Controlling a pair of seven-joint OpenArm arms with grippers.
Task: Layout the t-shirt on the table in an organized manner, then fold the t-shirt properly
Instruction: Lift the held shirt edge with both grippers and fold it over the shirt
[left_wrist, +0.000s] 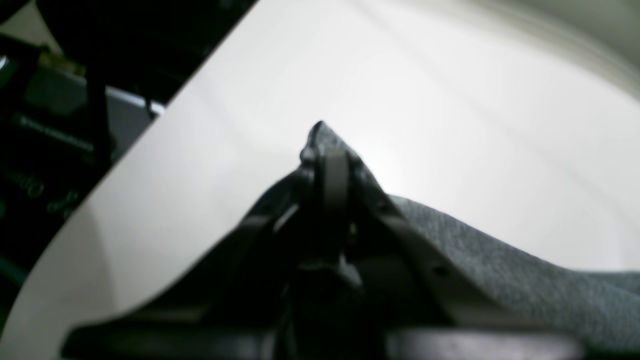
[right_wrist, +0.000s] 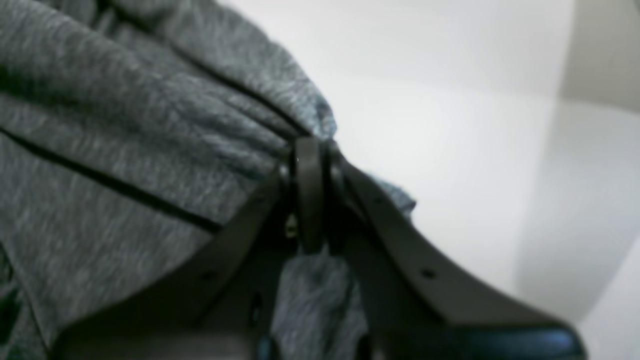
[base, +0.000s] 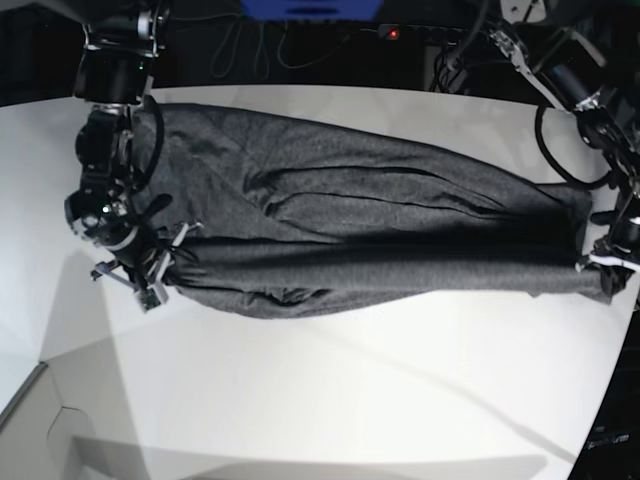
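The left wrist view looks down past the left gripper (left_wrist: 327, 150), whose 2 dark jaws are pressed together, pinching a peaked corner of the t-shirt (left_wrist: 525, 270). The heather-grey cloth falls away from that pinch toward the lower right of the picture, over the white table (left_wrist: 425, 100), whose edge runs diagonally past dark, blurred surroundings on the left. The right wrist view shows the right gripper (right_wrist: 307, 150) with its jaws closed on a bunched fold of the t-shirt (right_wrist: 125, 125); creased grey fabric fills the left half of the picture, and a small piece of it hangs between the finger frames below the pinch, with the bare table (right_wrist: 450, 100) to the right. The base view, from above, shows the t-shirt (base: 380, 225) stretched in a long band across the far half of the table (base: 320, 400), drawn taut between the 2 arms. The right gripper (base: 165, 255) holds its end at the picture's left and the left gripper (base: 603, 270) holds its end at the picture's right. Long lengthwise folds run through the cloth, and its lower edge sags slightly near the left end.
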